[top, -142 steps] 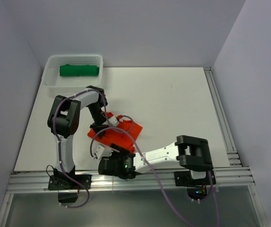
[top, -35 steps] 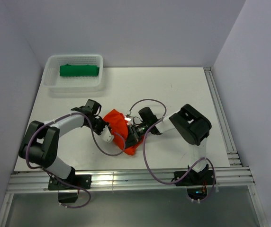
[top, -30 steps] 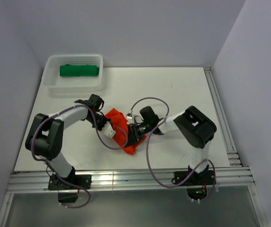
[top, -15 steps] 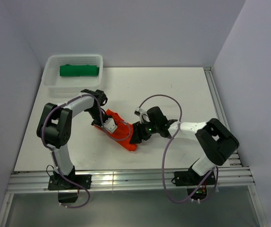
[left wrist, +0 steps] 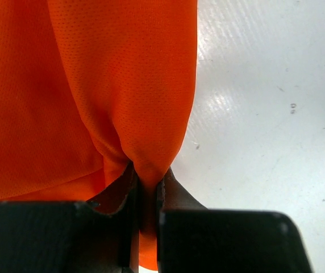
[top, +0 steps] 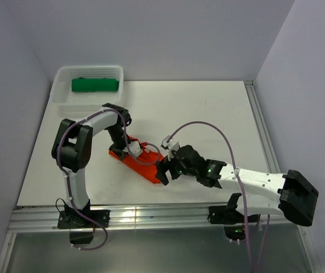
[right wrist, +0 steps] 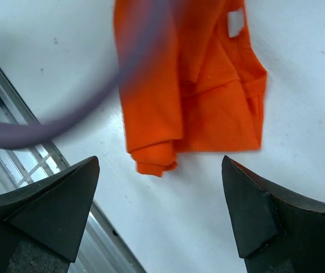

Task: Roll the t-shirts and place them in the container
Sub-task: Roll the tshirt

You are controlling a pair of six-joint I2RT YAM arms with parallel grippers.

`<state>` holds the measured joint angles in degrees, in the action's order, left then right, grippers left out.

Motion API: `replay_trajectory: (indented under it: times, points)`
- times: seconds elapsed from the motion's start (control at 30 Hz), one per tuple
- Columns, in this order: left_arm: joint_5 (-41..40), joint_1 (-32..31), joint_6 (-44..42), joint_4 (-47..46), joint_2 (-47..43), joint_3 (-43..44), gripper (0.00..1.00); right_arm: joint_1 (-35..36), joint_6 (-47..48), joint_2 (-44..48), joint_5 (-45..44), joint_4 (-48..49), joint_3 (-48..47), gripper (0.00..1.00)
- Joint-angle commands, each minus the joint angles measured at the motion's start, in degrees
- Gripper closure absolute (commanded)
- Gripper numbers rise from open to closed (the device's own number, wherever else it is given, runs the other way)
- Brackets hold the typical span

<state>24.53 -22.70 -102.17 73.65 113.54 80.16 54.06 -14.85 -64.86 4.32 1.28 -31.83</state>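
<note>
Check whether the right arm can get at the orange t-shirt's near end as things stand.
Probably yes: the right gripper hovers open just over that end of the orange t-shirt, which lies uncovered on the table. The left gripper pinches the far end, clear of it.

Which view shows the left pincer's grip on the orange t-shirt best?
Left wrist: close up, left pincer shut on a fold of the orange t-shirt. Top external shows it at the shirt's far end, contact too small to see. Right wrist shows only cloth beyond the open right pincer.
</note>
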Motion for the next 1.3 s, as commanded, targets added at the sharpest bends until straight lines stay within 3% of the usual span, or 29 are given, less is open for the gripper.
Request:
replay_trajectory:
  times: [0.0,0.33,0.63,0.73,0.83,0.9,0.93,1.0,1.03,1.1,1.2,1.27]
  points:
    - [-2.83,-0.59,1.53,3.43,2.48,-0.01,0.99,9.18,2.63,-1.75,-17.11,-6.71,-6.82,0.05]
    - [-3.79,-1.82,3.56,4.75,4.24,1.22,0.99,25.55,6.59,-23.88,-36.12,-19.47,-24.67,0.01]
    - [-4.49,-2.35,4.26,4.93,4.59,1.66,0.99,27.85,10.1,-36.9,-44.83,-24.57,-32.32,0.01]
    - [-4.76,-2.53,4.44,4.84,4.76,1.32,1.0,27.94,10.28,-39.8,-46.77,-25.71,-33.38,0.06]
    - [-4.76,-2.7,4.35,4.84,4.76,1.31,1.0,28.03,10.19,-42.09,-47.12,-26.15,-34.61,0.17]
    - [-4.5,-2.7,4.52,4.84,4.76,1.49,1.0,28.11,9.41,-43.67,-47.29,-26.68,-35.66,0.33]
    - [-4.41,-2.7,4.61,4.84,4.94,1.49,0.99,28.11,9.05,-44.12,-47.47,-27.64,-36.45,0.5]
    - [-4.32,-2.79,4.87,4.84,5.03,1.66,0.98,28.12,7.57,-45.17,-47.47,-28.61,-36.98,0.63]
    - [-4.23,-2.79,5.22,4.84,5.2,1.75,0.98,28.11,7.03,-45.35,-47.3,-29.05,-37.16,0.8]
    - [-3.62,-2.7,5.4,4.84,5.2,1.93,0.96,28.03,4.85,-45.18,-46.77,-29.23,-36.98,0.99]
    - [-2.74,-2.7,6.37,3.96,4.77,1.93,0.82,27.85,1.6,-43.78,-44.4,-28.97,-36.02,1.0]
    - [-1.51,-2.44,6.63,2.65,3.71,1.75,0.8,27.5,-0.43,-42.46,-41.42,-26.87,-33.83,1.0]
